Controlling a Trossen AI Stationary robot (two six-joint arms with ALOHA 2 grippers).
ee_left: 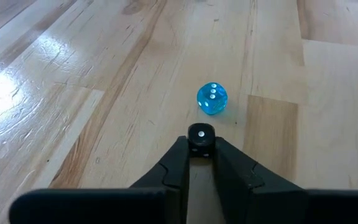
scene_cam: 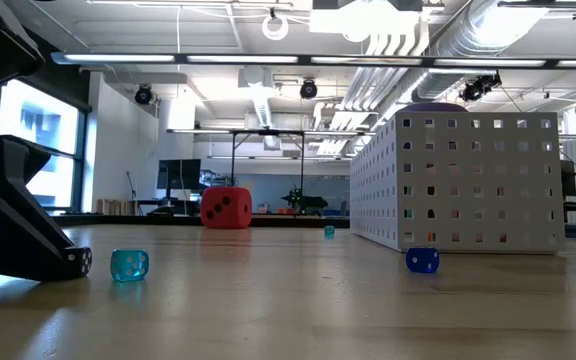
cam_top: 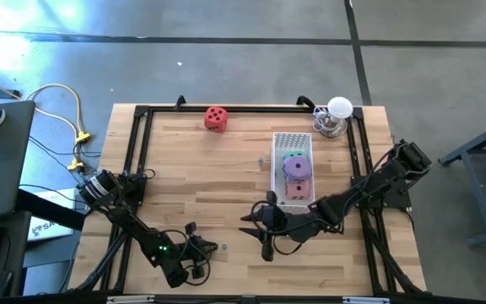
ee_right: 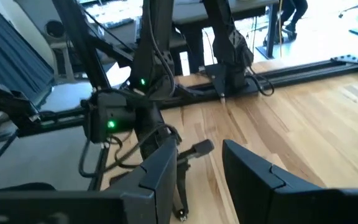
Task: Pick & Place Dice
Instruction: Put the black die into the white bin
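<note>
The red die (cam_top: 216, 118) rests on the table near its far edge; it also shows in the low view (scene_cam: 226, 208). The green die (cam_top: 293, 155), purple die (cam_top: 295, 168) and pink die (cam_top: 298, 187) lie in a white perforated bin (cam_top: 280, 148). My left gripper (cam_top: 212, 248) is low near the front edge, shut on a tiny black die (ee_left: 201, 134), far from the big dice. My right gripper (cam_top: 256, 235) is open and empty, just in front of the bin, pointing toward the left arm; its fingers (ee_right: 160, 177) stand apart. My left gripper pinches the tiny black die by two opposite faces (ee_left: 201, 140), only at the free ends of its two fingers. The fingers slant down, low over the table. The die (scene_cam: 85, 262) sits at or just above the table top; which, I cannot tell.
A tiny teal die (ee_left: 212, 98) lies on the table just ahead of my left gripper, also in the low view (scene_cam: 129, 265). A tiny blue die (scene_cam: 422, 260) lies in front of the bin (scene_cam: 458, 180). A glass with a white ball (cam_top: 337, 116) stands at the far right corner.
</note>
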